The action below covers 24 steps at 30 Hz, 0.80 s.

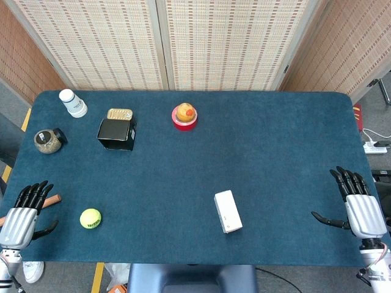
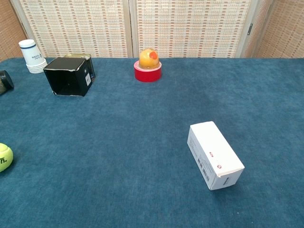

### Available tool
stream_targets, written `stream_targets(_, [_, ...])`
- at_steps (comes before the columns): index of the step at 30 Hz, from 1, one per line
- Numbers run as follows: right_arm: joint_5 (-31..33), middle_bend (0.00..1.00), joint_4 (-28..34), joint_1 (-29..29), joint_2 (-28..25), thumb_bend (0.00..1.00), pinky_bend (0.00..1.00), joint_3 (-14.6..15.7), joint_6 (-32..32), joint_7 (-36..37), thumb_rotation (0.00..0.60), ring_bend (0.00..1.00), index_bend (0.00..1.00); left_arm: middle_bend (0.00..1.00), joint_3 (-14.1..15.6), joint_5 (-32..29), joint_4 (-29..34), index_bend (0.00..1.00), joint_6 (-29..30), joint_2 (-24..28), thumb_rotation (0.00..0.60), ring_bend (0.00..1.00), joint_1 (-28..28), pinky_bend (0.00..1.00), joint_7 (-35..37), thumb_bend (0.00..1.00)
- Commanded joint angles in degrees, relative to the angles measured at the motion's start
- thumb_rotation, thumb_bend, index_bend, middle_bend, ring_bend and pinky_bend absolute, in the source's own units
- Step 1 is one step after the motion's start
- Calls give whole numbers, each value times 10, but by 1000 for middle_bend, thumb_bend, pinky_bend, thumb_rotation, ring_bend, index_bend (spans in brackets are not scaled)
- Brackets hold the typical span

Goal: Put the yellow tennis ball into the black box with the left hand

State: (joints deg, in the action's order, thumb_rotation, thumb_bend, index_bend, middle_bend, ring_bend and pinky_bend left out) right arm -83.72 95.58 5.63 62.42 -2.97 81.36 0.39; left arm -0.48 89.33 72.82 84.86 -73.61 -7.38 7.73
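Note:
The yellow tennis ball lies near the table's front left edge; the chest view shows it cut off at the left border. The black box stands at the back left, its open side facing the front. My left hand hovers at the front left corner, fingers apart and holding nothing, a short way left of the ball. My right hand hovers at the front right edge, fingers spread and empty. Neither hand shows in the chest view.
A white box lies front centre. A red ring with an orange fruit-like thing sits at the back centre. White cups, a tin and a dark jar crowd the back left. A brown stick lies by my left hand.

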Motion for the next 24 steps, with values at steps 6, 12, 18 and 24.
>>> stream_targets(6, [-83,0,-39,-36,30,0,0,5,119,25,508,0,64,0,9,-3,1,0,-16,5,469,0,1,0,7,222])
stream_targets(12, [-59,0,-20,-36,13,0,0,6,92,22,508,0,62,0,14,-12,23,0,-48,26,454,0,-7,0,-7,225])
stream_targets(18, [-59,0,-16,-28,12,0,0,6,76,15,508,0,62,425,-19,10,-6,447,56,-7,331,389,8,462,31,224])
stream_targets(24, [-48,0,-14,-23,10,0,0,4,59,13,508,0,62,1000,-2,21,-113,1000,86,-46,309,1000,32,1000,112,236])
